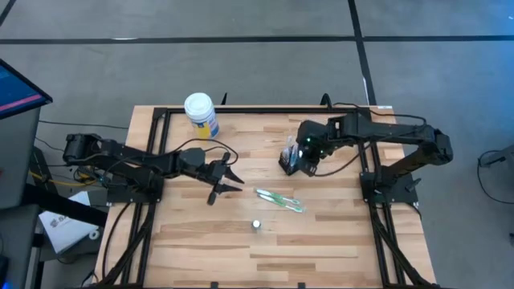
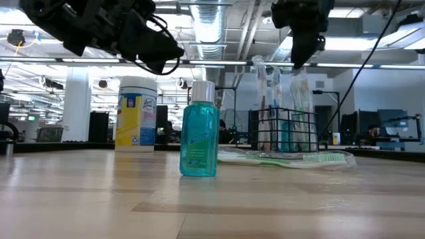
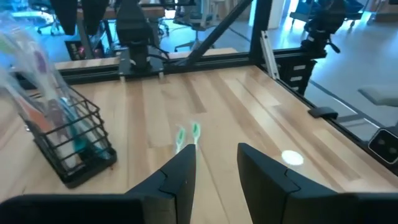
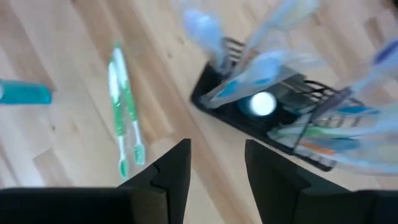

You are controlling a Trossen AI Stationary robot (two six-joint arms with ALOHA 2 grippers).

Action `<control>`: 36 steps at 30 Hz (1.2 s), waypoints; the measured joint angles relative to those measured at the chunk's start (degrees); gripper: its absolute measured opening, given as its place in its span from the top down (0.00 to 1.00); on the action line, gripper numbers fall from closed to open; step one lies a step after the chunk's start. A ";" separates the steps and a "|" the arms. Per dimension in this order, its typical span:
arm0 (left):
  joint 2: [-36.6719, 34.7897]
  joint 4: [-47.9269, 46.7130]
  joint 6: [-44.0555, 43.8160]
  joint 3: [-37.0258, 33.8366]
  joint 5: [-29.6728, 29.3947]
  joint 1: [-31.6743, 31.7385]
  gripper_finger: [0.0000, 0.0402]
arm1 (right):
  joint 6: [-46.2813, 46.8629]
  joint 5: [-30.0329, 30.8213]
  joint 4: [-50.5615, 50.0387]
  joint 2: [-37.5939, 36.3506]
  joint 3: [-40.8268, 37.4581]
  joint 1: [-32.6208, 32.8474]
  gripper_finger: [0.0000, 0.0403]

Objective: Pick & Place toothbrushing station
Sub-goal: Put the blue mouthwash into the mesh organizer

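Desk: pale wooden planked desk (image 1: 321, 241), dark frame.
Holder: small black wire-mesh holder (image 1: 291, 163) with wrapped toothbrushes, toward 1 o'clock.
Loose brushes: green toothbrushes (image 1: 279, 199) at centre.
Bottle: small teal bottle (image 2: 199, 138), 6 o'clock of brushes.
Right gripper (image 1: 303, 160): above holder, fingers apart.
Left gripper (image 1: 230, 181): 9 o'clock of brushes, fingers apart.

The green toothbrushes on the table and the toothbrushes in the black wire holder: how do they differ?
The green toothbrushes lie flat on the table, between the grippers; the toothbrushes in the holder stand upright under the right gripper. Both sets look wrapped in clear packaging.
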 joint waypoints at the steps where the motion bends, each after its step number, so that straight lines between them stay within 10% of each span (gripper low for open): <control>1: 0.00 1.07 0.00 -0.63 0.00 -0.34 0.72 | 0.30 0.00 -0.02 0.00 0.00 0.71 0.65; 22: 1.57 13.48 -3.10 -10.41 -8.98 -11.40 0.72 | 7.73 0.19 0.41 0.00 0.00 11.68 0.68; 36: 21.23 30.09 -8.79 -9.96 -14.35 -16.89 0.72 | 8.99 0.20 0.74 0.02 0.00 14.63 0.69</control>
